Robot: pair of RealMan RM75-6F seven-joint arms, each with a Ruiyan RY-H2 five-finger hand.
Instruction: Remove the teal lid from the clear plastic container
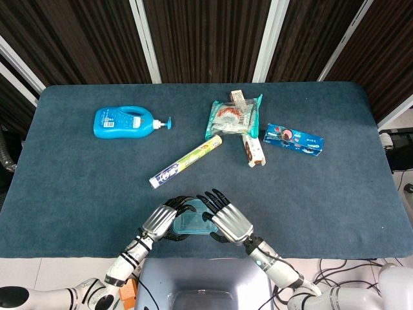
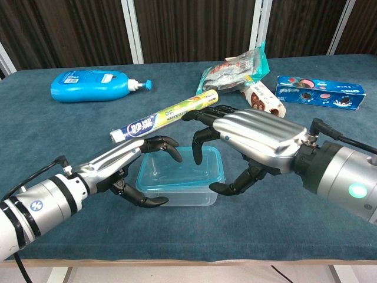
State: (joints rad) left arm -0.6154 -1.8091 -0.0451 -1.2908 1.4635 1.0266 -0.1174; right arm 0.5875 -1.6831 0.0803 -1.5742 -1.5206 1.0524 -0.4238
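In the upper left of both views a blue pump bottle (image 1: 125, 122) lies on its side on the dark blue counter (image 1: 77, 187). Toward the middle, a yellow-green tube (image 1: 186, 162) lies diagonally. Right of it, in the upper centre, sits a clear snack bag (image 1: 231, 117) with a small brown box (image 1: 253, 149) just beside it, and further right a blue biscuit box (image 1: 294, 140).

At the bottom centre of the head view, the clear plastic container (image 2: 179, 177) with its teal lid (image 2: 184, 165) sits near the counter's front edge. From above, the two hands cover only its ends, leaving most of the teal lid showing. The chest view shows the container standing flat on the counter with the lid seated on top.

The left hand (image 2: 134, 164) grips the container's left end. Its fingers (image 2: 166, 145) curl over the lid's rim, and the thumb hooks under the front lower edge, which only the chest view shows. The right hand (image 2: 259, 141) arches over the right end, its fingers (image 2: 199, 147) bent down to the lid and the thumb reaching to the front right wall. Whether those fingertips actually press the lid cannot be told from either view.
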